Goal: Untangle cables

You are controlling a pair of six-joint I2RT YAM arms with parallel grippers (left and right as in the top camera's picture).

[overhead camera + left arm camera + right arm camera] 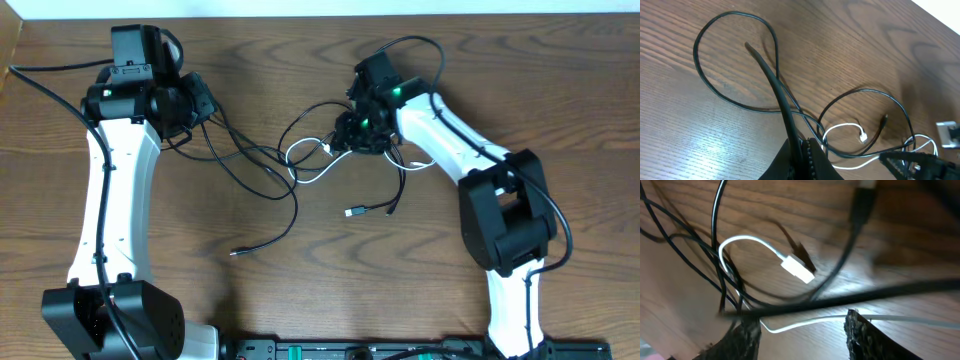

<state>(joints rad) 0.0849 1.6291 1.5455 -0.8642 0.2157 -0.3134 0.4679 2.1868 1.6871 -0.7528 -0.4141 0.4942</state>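
Several thin black cables and a shorter white cable lie tangled on the wooden table. My left gripper is at the tangle's left end. In the left wrist view it is shut on a black cable, which runs away from the jaws. My right gripper is low over the knot. In the right wrist view its fingers are open, with the white cable and a black cable crossing between them. The white plug lies just beyond.
Loose black cable ends lie at the table's middle and further right. A black loop spreads on the wood ahead of the left gripper. The right gripper's finger shows at the left wrist view's lower right.
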